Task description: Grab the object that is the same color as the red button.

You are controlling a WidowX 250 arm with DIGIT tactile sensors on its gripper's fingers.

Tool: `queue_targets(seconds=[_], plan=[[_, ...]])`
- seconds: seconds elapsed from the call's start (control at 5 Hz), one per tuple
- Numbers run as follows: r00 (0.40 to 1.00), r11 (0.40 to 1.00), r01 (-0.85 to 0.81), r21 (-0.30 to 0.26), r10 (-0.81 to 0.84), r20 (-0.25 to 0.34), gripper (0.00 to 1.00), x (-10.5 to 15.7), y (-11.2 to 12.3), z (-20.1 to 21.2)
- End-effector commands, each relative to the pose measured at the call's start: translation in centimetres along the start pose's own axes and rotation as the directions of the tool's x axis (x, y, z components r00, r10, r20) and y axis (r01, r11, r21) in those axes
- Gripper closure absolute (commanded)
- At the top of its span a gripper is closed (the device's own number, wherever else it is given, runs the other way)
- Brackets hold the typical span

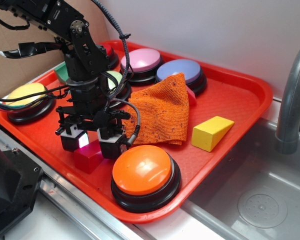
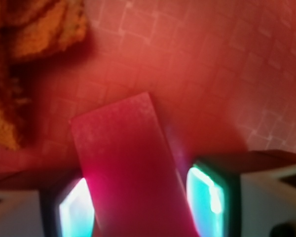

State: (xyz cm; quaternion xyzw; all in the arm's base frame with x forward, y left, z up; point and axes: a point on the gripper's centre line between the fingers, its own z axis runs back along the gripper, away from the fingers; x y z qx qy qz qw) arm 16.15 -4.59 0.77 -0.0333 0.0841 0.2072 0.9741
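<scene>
The object, a small red block [image 1: 87, 157], lies on the red tray [image 1: 240, 82] near its front edge, just left of the orange button. My gripper [image 1: 92, 145] points down over it, with one finger on each side of the block's upper end. In the wrist view the block [image 2: 133, 168] fills the gap between the two glowing pads [image 2: 207, 202]. The left pad touches it and so does the right pad, so the gripper is closed on it. The red button [image 1: 109, 51] is mostly hidden behind the arm at the back.
A large orange dome button [image 1: 142, 170] stands right next to the block. An orange cloth [image 1: 162, 112] and a yellow wedge [image 1: 211, 132] lie mid-tray. Pink [image 1: 142, 60], purple [image 1: 180, 71] and yellow [image 1: 27, 95] buttons line the back and left. Sink [image 1: 260, 200] and faucet [image 1: 292, 100] are at the right.
</scene>
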Motion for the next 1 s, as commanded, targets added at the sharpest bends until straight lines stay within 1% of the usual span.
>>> queue_targets(seconds=[0.0, 0.2, 0.4, 0.6, 0.8], plan=[[0.982, 0.982, 0.19, 0.015, -0.19, 0.002, 1.0, 2.3, 1.6, 6.1], [0.95, 0.951, 0.301, 0.072, -0.305, 0.063, 1.0, 3.5, 2.2, 10.3], [0.935, 0.941, 0.329, 0.079, -0.337, 0.113, 1.0, 3.9, 3.3, 14.1], [0.927, 0.938, 0.327, 0.115, -0.342, 0.153, 1.0, 4.4, 4.0, 16.1], [0.905, 0.919, 0.366, 0.149, -0.389, 0.174, 1.0, 4.6, 4.1, 16.5]])
